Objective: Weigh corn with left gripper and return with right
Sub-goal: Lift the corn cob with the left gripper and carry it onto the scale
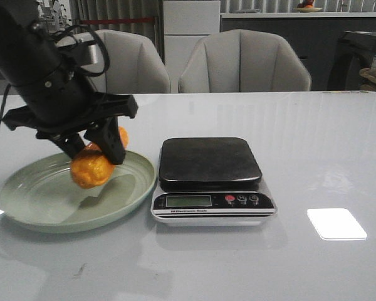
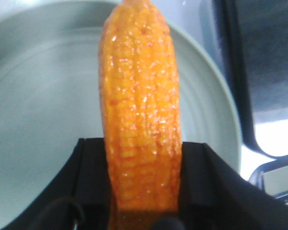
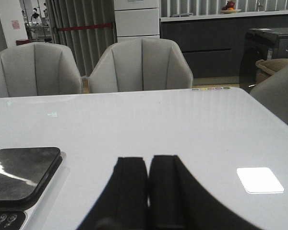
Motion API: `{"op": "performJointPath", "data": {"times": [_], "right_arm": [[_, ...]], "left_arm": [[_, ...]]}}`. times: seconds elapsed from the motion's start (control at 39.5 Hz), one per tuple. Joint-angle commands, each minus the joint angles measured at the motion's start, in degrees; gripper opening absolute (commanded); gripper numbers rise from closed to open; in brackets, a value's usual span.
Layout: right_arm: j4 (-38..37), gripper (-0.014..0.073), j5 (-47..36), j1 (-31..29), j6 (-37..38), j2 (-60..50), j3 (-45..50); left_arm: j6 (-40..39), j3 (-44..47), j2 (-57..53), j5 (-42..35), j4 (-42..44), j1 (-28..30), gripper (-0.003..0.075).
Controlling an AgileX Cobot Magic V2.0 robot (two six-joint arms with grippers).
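My left gripper point(image 1: 95, 153) is shut on the orange-yellow corn point(image 1: 91, 167) and holds it just above the pale green plate point(image 1: 31, 204) at the left. In the left wrist view the corn point(image 2: 140, 105) runs lengthwise between the two black fingers point(image 2: 93, 182), with the plate point(image 2: 43, 96) beneath it. The scale point(image 1: 210, 179) with its black platform stands to the right of the plate, and nothing lies on it. My right gripper point(image 3: 148, 165) is shut and empty, high over the table to the right of the scale point(image 3: 21, 170); it is out of the front view.
Two grey chairs point(image 1: 244, 63) stand behind the table's far edge. A bright light patch point(image 1: 336, 223) lies on the white table right of the scale. The scale's display and buttons point(image 1: 241, 199) face the front.
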Motion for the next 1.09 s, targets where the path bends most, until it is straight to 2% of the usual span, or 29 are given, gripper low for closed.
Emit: {"op": "performJointPath", "data": {"times": [0.0,0.25,0.48,0.61,0.76,0.84,1.06], "right_arm": [[-0.53,0.0156,-4.43,-0.35,-0.43,-1.19,0.62],[-0.53,0.0156,-4.43,-0.35,-0.43,-1.19,0.62],[-0.53,0.0156,-4.43,-0.35,-0.43,-1.19,0.62],[-0.53,0.0156,-4.43,-0.35,-0.43,-1.19,0.62],[-0.53,0.0156,-4.43,-0.35,-0.43,-1.19,0.62],[-0.53,0.0156,-4.43,-0.35,-0.43,-1.19,0.62],[-0.53,0.0156,-4.43,-0.35,-0.43,-1.19,0.62]], "left_arm": [[-0.45,-3.84,-2.26,-1.19,-1.74,-2.25,0.0114],[-0.45,-7.33,-1.96,-5.80,-7.66,-7.32,0.0114],[-0.45,-11.80,2.40,-7.19,-8.85,-10.74,0.0136],[-0.45,-14.18,5.20,-7.19,-10.02,-11.89,0.0237],[-0.45,-15.80,7.61,-7.34,-12.60,-12.12,0.0473],[-0.45,-16.05,8.01,-7.44,-12.85,-12.12,0.0560],[0.13,-16.05,6.59,-4.84,-10.33,-12.05,0.0563]]}}
